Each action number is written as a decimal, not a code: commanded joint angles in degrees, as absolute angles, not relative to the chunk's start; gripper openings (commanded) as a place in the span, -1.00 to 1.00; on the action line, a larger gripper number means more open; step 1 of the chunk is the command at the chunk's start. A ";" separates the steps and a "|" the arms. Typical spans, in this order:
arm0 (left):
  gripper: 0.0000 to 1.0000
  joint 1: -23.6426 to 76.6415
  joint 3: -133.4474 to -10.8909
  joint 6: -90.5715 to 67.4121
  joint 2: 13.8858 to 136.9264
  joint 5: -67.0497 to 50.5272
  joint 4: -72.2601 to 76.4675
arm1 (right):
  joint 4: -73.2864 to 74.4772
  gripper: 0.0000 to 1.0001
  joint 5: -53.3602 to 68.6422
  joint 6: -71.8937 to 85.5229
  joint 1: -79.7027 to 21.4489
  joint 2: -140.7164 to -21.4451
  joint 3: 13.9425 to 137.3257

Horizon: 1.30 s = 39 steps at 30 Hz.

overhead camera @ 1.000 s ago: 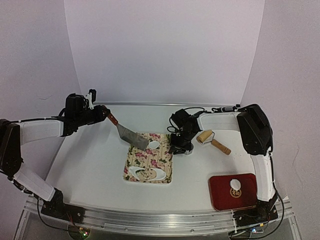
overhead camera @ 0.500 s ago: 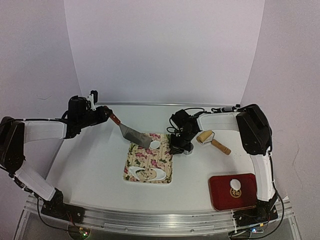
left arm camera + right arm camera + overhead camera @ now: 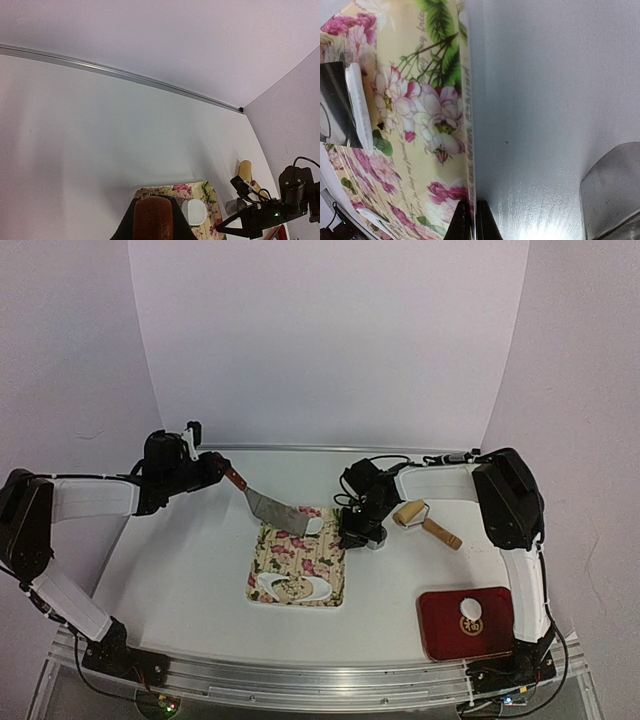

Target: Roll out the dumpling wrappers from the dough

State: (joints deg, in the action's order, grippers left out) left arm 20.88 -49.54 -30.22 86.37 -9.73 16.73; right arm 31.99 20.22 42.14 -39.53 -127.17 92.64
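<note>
I saw the left end effector (image 3: 205, 468) clamped on the spatula (image 3: 268, 508) handle, blade tip at a dumpling wrapper (image 3: 313, 526) on the floral mat (image 3: 290, 555), mid-tabletop. Right end effector (image 3: 355, 533) pinched that mat's right edge. Second wrapper (image 3: 470, 608) sat on the red tray (image 3: 440, 635), near right corner.

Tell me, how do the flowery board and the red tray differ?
The flowery board is pale with pink blooms; the red tray is dark red. The board carries a cut dough sheet; the tray carries one small dough disc. The right gripper pinches the board's edge; nothing touches the tray. Both are flat rectangles.
</note>
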 commanded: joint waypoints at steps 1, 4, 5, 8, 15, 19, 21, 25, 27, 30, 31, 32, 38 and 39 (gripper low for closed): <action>-1.00 20.43 -55.04 -28.02 82.79 -3.14 6.46 | 35.07 -1.00 18.59 41.79 -39.46 -129.03 92.48; -1.00 19.11 -54.39 -30.23 80.99 -2.70 4.72 | 35.12 -1.00 18.76 41.54 -39.15 -129.23 92.92; -1.00 18.79 -53.74 -30.60 80.30 -2.68 4.98 | 35.13 -1.00 18.90 41.46 -39.07 -129.41 93.11; -1.00 18.04 -52.10 -31.62 79.43 -3.73 5.92 | 35.16 -1.00 19.43 41.19 -38.82 -130.15 93.85; -1.00 17.95 -54.65 -33.25 85.10 -6.81 4.10 | 35.31 -1.00 19.96 40.92 -38.53 -130.96 94.84; -1.00 18.51 -54.44 -33.29 87.57 -9.44 7.84 | 35.31 -1.00 19.92 40.87 -38.46 -130.66 94.52; -1.00 19.02 -54.38 -33.04 88.67 -9.60 8.93 | 35.35 -1.00 19.91 40.85 -38.41 -130.50 94.36; -1.00 19.33 -53.69 -33.13 90.87 -9.58 10.89 | 35.43 -1.00 19.86 40.77 -38.41 -130.30 94.13; -1.00 19.66 -53.51 -33.26 91.89 -9.60 12.08 | 35.50 -1.00 19.88 40.68 -38.41 -130.25 93.99; -1.00 20.28 -53.54 -33.32 93.55 -9.69 13.62 | 35.56 -1.00 19.98 40.65 -38.42 -130.16 93.71; -1.00 20.45 -53.52 -33.39 93.98 -9.80 14.14 | 35.60 -1.00 20.02 40.68 -38.41 -130.13 93.60; -1.00 20.55 -53.45 -33.50 94.48 -10.05 14.76 | 35.65 -1.00 20.07 40.69 -38.42 -130.08 93.47; -1.00 20.99 -52.67 -35.48 97.63 -12.82 19.50 | 35.86 -1.00 20.31 40.41 -38.41 -129.92 92.88; -1.00 21.04 -52.52 -36.15 98.22 -13.32 20.31 | 35.86 -1.00 20.37 40.32 -38.41 -129.95 92.93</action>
